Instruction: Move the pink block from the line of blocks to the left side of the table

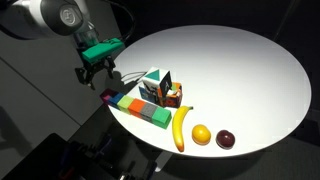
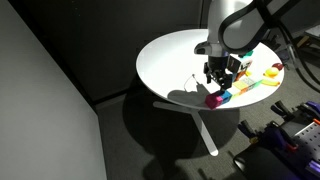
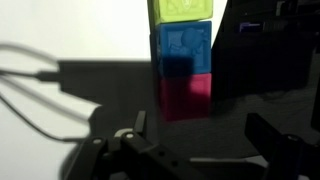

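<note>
The line of blocks [image 1: 140,109] lies near the table's [image 1: 240,70] edge, running from green through blue to the pink block [image 1: 107,97] at its end. My gripper [image 1: 100,72] is open and empty, hovering just above the pink block. In the wrist view the pink block [image 3: 187,95] sits below the blue block [image 3: 182,48] and the green block [image 3: 180,10], ahead of my spread fingers [image 3: 200,135]. In an exterior view my gripper [image 2: 218,75] hangs over the pink block [image 2: 213,100] at the near end of the row [image 2: 243,88].
An upright cluster of white, teal and dark boxes [image 1: 158,88] stands right behind the row. A banana [image 1: 180,128], an orange fruit [image 1: 201,134] and a dark red fruit [image 1: 226,139] lie along the table's edge. A dark cable [image 3: 30,90] crosses the wrist view.
</note>
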`<state>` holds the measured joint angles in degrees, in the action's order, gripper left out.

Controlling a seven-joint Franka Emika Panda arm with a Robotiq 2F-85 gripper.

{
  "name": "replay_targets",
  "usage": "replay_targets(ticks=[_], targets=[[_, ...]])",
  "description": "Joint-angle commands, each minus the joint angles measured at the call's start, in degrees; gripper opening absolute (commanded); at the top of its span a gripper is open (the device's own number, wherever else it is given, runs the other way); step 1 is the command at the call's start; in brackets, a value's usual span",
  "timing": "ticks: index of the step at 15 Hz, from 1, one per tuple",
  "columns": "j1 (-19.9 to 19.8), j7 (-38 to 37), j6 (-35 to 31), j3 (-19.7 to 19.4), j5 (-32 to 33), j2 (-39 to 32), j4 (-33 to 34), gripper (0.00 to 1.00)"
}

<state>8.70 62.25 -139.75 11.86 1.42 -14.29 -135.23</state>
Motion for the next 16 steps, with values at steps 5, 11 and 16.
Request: replay_targets(ticks=[5,11,16], targets=[[-0.3,-0.8,-6.5,-0.1,7.0,-2.0,-1.7,1.00],[-0.9,-0.9,-11.3,0.6,7.1,-3.5,-2.7,1.00],[-1.0,-1.2,-14.2,0.6,7.4,-4.8,-3.3,1.00]])
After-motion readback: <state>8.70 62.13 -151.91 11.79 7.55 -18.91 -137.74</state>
